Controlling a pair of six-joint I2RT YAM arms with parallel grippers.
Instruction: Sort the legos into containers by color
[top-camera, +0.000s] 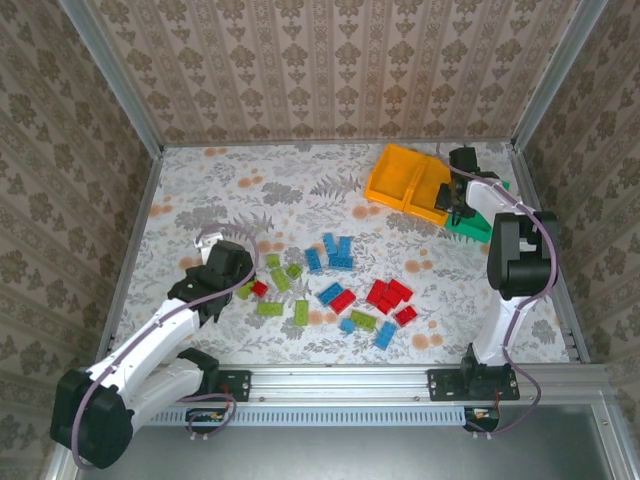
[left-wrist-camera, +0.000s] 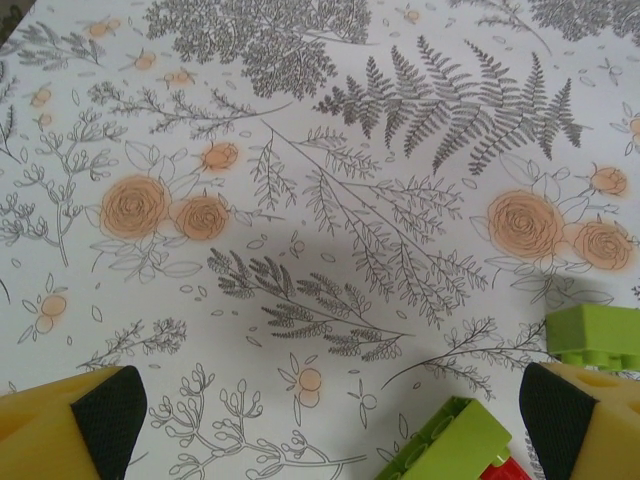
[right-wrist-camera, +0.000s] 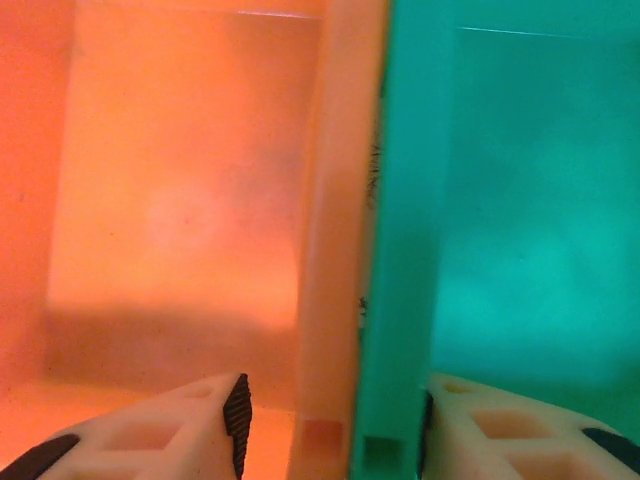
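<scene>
Red (top-camera: 390, 295), blue (top-camera: 335, 250) and lime green legos (top-camera: 272, 290) lie scattered across the middle of the table. At the left edge of the pile my left gripper (top-camera: 232, 275) hangs low over the cloth. It is open (left-wrist-camera: 330, 420) and holds nothing; one green lego (left-wrist-camera: 450, 445) lies between its fingers, and a second one (left-wrist-camera: 595, 335) sits by the right finger. Two orange-yellow containers (top-camera: 395, 172) and a green container (top-camera: 478, 225) stand at the back right. My right gripper (top-camera: 460, 205) is closing (right-wrist-camera: 335, 420), straddling the touching orange wall (right-wrist-camera: 335, 250) and green wall (right-wrist-camera: 400, 250).
A floral cloth (top-camera: 250, 190) covers the table, and patterned walls close it in on three sides. The right arm's elbow (top-camera: 515, 255) hangs over the table's right edge. A red lego's corner (left-wrist-camera: 505, 470) peeks out beside the green one.
</scene>
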